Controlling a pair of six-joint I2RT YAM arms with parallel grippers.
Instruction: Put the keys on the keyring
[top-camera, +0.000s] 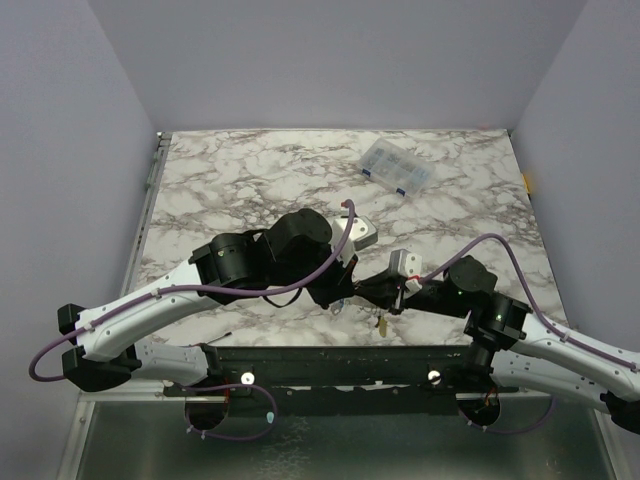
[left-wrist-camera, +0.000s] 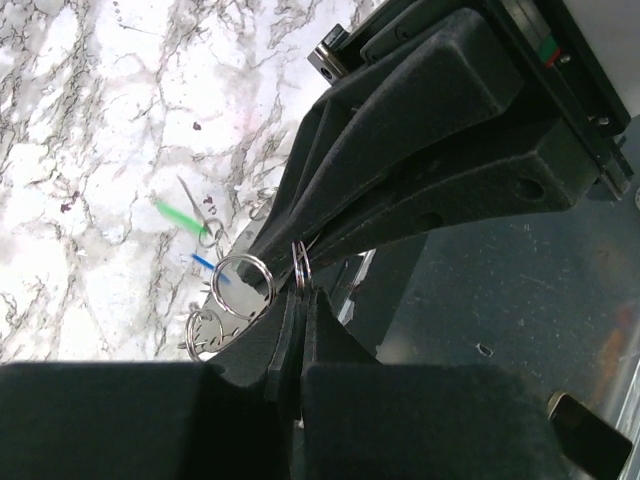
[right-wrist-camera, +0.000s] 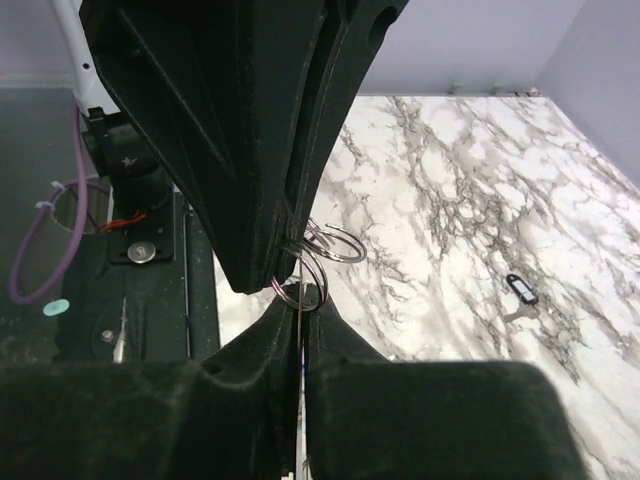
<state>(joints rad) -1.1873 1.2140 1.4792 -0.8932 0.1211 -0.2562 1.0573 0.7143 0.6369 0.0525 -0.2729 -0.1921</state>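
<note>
Top view: your left gripper (top-camera: 340, 293) and right gripper (top-camera: 378, 292) meet tip to tip, a yellowish key (top-camera: 381, 322) dangling beneath. Left wrist: jaws pinch the keyring (left-wrist-camera: 300, 262) to steady it; green key (left-wrist-camera: 178, 214) left of them. Right wrist: jaws clamp the same hoop, likely prying; black-rimmed tag (right-wrist-camera: 521, 290) off right

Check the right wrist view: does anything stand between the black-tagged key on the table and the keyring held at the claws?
Nothing visible does. Only bare marble tabletop lies between the black-tagged key and the keyring pinched at the tips of the right claw.
</note>
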